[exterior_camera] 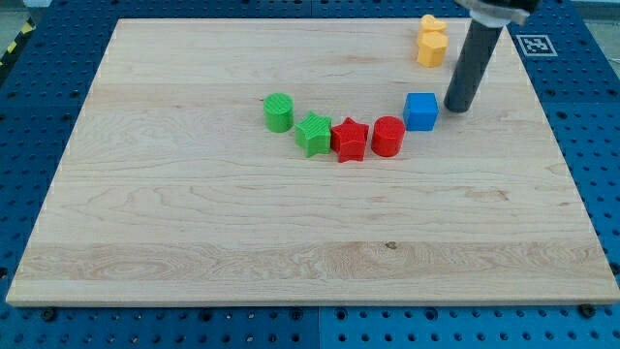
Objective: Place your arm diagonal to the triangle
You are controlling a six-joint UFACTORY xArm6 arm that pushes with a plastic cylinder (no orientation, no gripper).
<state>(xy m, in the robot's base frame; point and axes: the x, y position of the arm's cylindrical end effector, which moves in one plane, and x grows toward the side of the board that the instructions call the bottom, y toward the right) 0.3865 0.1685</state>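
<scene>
- Blue peg table (29, 145) runs all round the edges of the view.
- Wood board (291, 242) lies on it and fills most of the view.
- Rod (475, 63): dark, comes down from the view's top right, leaning a bit.
- Claw state: it's just a plain rod w/ no jaws, so apart or together can't be told. Nothing is clamped.
- Blue cube (420, 111): right of centre, at the right end of a curved row of blocks.
- Red cylinder (387, 136): just down-left of the cube, close to it.
- Red star (350, 140): next left, touching or nearly touching the cylinder.
- Green star (313, 134): right against the red star's left side.
- Green cylinder (278, 111): up-left of the green star, at the row's left end.
- Lower yellow block (432, 47): near the top edge, looks roughly six-sided.
- Upper yellow block (431, 21): right behind it, shape unclear.
- Task block: can't tell which one has three corners, as no block reads clearly that way.
- My tip (457, 107): on the board just right of the blue cube w/ a small gap, and below-right of the yellow pair.
</scene>
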